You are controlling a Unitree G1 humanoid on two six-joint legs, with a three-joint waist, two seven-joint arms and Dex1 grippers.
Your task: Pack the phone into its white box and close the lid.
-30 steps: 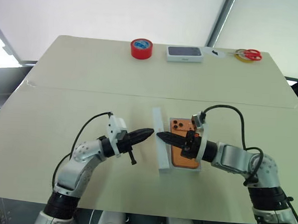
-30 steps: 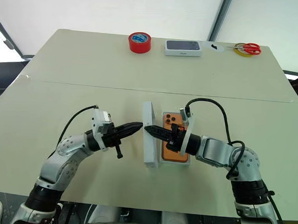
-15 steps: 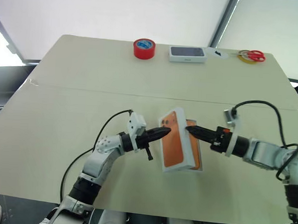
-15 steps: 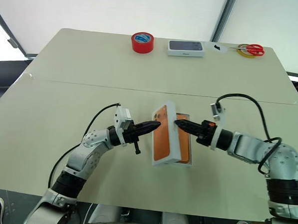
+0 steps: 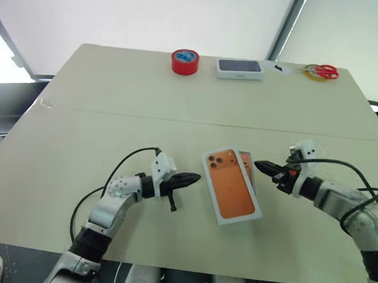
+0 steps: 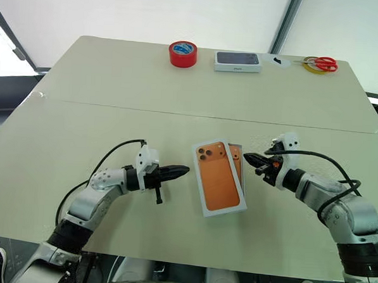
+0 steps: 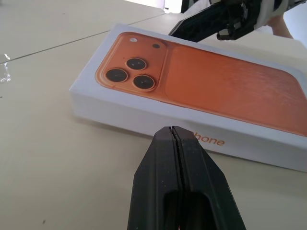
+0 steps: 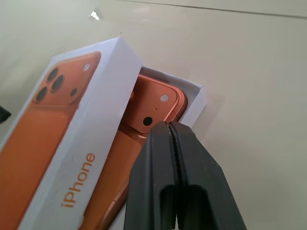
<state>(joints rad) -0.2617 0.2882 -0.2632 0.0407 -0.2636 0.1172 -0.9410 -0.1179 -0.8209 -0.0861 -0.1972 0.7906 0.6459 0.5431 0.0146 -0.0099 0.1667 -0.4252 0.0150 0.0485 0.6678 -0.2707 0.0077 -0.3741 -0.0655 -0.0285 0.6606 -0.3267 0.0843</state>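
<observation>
The table (image 5: pixel 83 110) is the biggest thing here, a pale top with a seam across it, and the packing happens on its near half, between the two grippers. The lid (image 5: pixel 231 185), white with an orange phone printed on its top face, lies face up just past the tips of the left gripper (image 5: pixel 193 178), not touching them. It sits skewed and shifted over the white box (image 8: pixel 194 98), so it covers most of the base but has not dropped down around the walls: the wall and corner nearest the right gripper (image 5: pixel 262 165) stay uncovered. In that open strip the phone (image 8: pixel 156 108) shows, lying flat inside the box with its lens corner exposed just ahead of the right gripper's tips. Both grippers have their black fingers pressed together and hold nothing; each points at the box from its own side, the left close to the lid's long printed side, the right a little way off the open corner. Far beyond both, along the table's back edge, stand a red tape roll (image 5: pixel 184 61), a white slab with a dark top (image 5: pixel 240 69) and red-handled scissors (image 5: pixel 321 71). By my reading the phone is already packed and the lid laid on; what is left is to square the lid over the base and press it down until it seats.
</observation>
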